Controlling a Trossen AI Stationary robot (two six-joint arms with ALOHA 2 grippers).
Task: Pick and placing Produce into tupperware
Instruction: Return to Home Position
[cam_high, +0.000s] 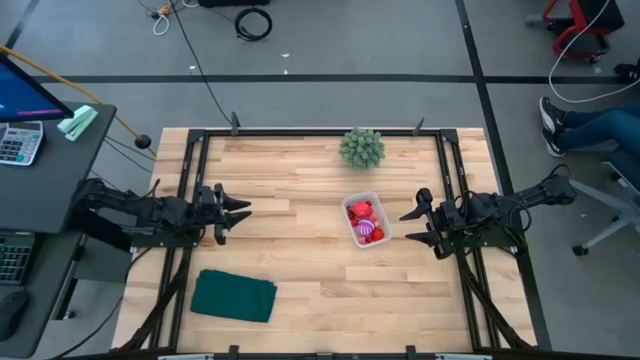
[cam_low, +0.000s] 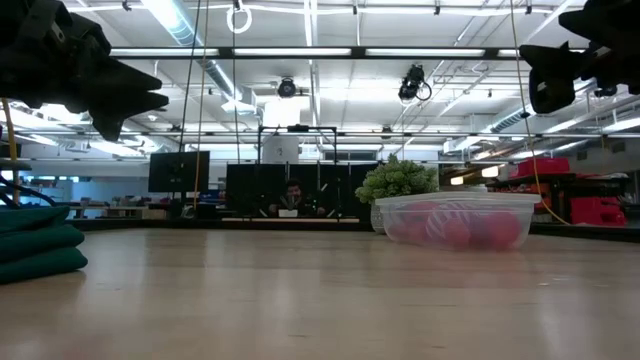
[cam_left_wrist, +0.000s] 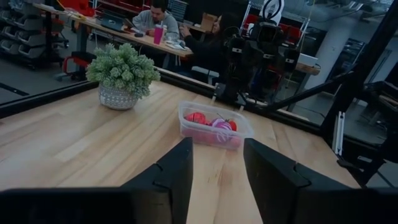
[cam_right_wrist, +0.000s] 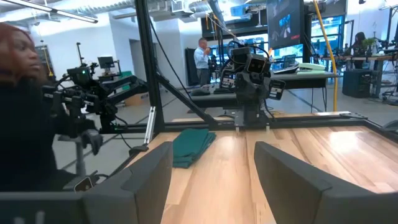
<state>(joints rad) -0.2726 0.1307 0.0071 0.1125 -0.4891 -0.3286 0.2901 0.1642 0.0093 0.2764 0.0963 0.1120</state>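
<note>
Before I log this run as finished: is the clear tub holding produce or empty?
Holding produce: the tupperware shows red pieces and a purple-striped ball inside its clear walls.

Inspection finding: no text, label, brand name, number or sign is legible in any view.

The calculator (cam_high: 20, 143) lies off the table, well apart from the left hand (cam_high: 238, 215) and behind it. Its keys and display are too small to read.

The screen (cam_right_wrist: 285, 18) hangs high in the room, far ahead of the right hand (cam_high: 412, 225). It shows a bluish picture with no readable characters.
</note>
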